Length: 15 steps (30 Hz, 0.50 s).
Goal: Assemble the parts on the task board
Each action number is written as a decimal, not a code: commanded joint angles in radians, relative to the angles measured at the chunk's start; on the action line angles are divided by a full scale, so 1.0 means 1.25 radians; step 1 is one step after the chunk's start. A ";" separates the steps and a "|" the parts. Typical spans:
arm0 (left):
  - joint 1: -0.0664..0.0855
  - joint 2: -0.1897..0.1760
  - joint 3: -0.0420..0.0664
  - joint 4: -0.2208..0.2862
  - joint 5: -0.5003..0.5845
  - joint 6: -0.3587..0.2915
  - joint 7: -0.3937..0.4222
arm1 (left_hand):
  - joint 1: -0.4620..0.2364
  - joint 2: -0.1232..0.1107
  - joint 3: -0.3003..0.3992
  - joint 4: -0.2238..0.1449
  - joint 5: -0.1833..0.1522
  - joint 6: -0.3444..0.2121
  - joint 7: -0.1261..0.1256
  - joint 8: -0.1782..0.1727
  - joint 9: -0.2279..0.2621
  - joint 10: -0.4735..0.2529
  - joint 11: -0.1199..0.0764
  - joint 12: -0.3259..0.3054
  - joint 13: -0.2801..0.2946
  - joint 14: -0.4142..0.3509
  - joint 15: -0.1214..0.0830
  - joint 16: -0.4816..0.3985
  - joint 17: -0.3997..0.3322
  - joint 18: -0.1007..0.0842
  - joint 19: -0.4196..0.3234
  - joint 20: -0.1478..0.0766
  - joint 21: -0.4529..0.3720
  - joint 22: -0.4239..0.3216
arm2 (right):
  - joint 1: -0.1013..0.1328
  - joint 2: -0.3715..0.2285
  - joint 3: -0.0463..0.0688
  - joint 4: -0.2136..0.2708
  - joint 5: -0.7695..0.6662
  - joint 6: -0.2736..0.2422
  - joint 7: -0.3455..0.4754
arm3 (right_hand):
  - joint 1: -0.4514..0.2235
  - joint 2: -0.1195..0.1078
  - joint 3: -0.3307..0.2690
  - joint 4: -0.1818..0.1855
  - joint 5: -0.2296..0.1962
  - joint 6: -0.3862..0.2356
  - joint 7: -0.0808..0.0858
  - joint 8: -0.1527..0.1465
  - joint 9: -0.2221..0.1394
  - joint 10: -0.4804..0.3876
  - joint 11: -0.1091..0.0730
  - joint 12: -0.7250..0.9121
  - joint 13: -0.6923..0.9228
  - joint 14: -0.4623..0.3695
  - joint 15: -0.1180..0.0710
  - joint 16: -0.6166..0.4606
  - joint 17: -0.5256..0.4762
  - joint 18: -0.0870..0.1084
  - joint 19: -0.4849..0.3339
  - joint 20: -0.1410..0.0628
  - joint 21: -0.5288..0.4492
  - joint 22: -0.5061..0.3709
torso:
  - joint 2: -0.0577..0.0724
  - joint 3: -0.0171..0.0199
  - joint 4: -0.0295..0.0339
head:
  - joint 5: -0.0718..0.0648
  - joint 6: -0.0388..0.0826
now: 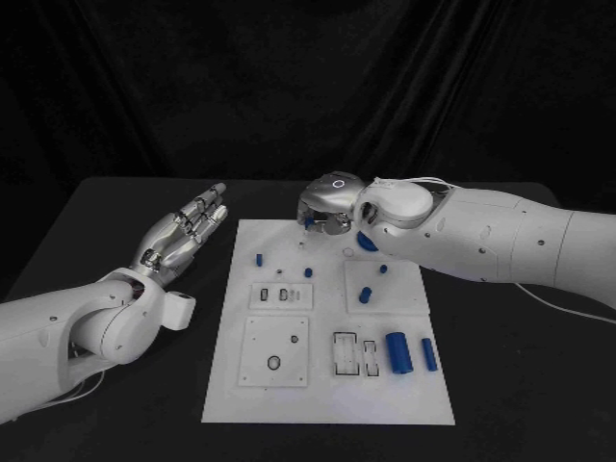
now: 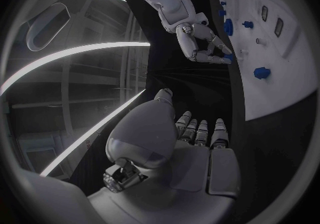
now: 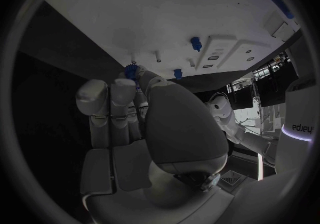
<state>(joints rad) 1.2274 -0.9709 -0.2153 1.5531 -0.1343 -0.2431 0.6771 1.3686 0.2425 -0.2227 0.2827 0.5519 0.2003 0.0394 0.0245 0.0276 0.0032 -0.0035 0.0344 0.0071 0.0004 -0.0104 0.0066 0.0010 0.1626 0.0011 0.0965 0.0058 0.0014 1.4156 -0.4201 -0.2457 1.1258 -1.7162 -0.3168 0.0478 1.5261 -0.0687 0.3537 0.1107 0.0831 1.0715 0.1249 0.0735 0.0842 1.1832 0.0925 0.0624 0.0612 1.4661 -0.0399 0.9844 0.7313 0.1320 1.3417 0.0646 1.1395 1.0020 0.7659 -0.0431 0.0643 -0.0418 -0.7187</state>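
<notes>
The white task board (image 1: 329,385) lies in the middle of the black table. My right hand (image 1: 333,207) hangs over the board's far edge with its fingers curled down. It pinches a small blue toothed part (image 3: 133,70) at its fingertips, just above the board (image 3: 200,16). The left wrist view shows this hand (image 2: 200,40) with the blue part (image 2: 229,57) at its tips. My left hand (image 1: 183,231) hovers flat beside the board's left edge, fingers stretched out and apart, holding nothing. Two blue cylinders (image 1: 398,352) lie side by side at the board's right.
Small blue pegs (image 1: 261,259) (image 1: 307,272) (image 1: 365,294) stand in the board's far half, and a larger blue piece (image 1: 368,241) sits under my right wrist. Recessed slots (image 1: 352,353) and a plate with an oval hole (image 1: 275,362) lie nearer me. Bare black table surrounds the board.
</notes>
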 commanded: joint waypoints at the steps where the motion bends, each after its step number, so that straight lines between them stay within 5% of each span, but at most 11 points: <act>1: 0.002 0.002 0.001 0.001 -0.002 0.009 0.054 | 0.008 0.000 0.006 -0.001 0.006 0.009 0.000 0.005 0.001 0.000 0.005 -0.001 0.001 0.000 0.005 -0.005 -0.001 0.012 -0.001 0.008 -0.005 -0.001 | -0.001 0.004 0.001 -0.010 0.002 -0.005 0.006 | -0.002 -0.006 0.003 0.005 -0.004 -0.008 -0.001 -0.005 -0.001 0.017 -0.023 -0.003 0.000 0.001 -0.002 0.004 0.002 -0.011 0.002 0.001 0.008 0.006 | 0.003 -0.0023 0.0044 | -0.010 0.003; 5: 0.002 0.002 0.001 0.000 -0.002 0.009 0.054 | 0.008 0.000 0.006 -0.001 0.007 0.009 0.000 0.006 0.001 0.000 0.006 -0.001 0.001 0.000 0.005 -0.005 -0.001 0.012 -0.001 0.008 -0.005 -0.001 | -0.001 0.007 0.001 -0.017 0.002 -0.001 0.006 | -0.002 -0.008 0.005 0.006 -0.003 -0.010 -0.002 -0.006 -0.002 0.014 -0.024 -0.003 0.000 0.001 -0.004 0.008 0.007 -0.012 0.004 0.000 0.014 0.014 | 0.005 -0.0049 0.0086 | -0.018 0.006; 15: 0.002 0.005 0.001 -0.002 -0.002 0.011 0.053 | 0.009 0.000 0.007 -0.001 0.008 0.010 0.000 0.006 0.001 0.000 0.006 -0.001 0.001 0.000 0.006 -0.005 -0.001 0.012 -0.001 0.009 -0.005 -0.001 | -0.007 0.014 0.001 -0.028 0.002 0.005 0.007 | -0.005 -0.012 0.006 0.010 -0.005 -0.013 -0.003 -0.007 -0.003 0.009 -0.024 -0.003 0.000 0.000 -0.005 0.009 0.007 -0.013 0.003 -0.001 0.016 0.018 | 0.006 -0.0072 0.0095 | -0.030 0.007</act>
<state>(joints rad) 1.2275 -0.9662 -0.2154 1.5495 -0.1344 -0.2410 0.6771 1.3686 0.2425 -0.2200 0.2800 0.5577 0.2075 0.0393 0.0282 0.0284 0.0032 -0.0036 0.0344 0.0071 0.0004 -0.0104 0.0066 0.0013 0.1625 -0.0025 0.1000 0.0058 0.0015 1.4102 -0.4039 -0.2456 1.0918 -1.7122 -0.3148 0.0535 1.5207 -0.0739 0.3602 0.1173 0.0795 1.0610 0.1214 0.0696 0.0816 1.1774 0.0839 0.0571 0.0605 1.4660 -0.0399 0.9920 0.7394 0.1321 1.3417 0.0646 1.1542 1.0236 0.7737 -0.0510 0.0758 -0.0771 -0.7086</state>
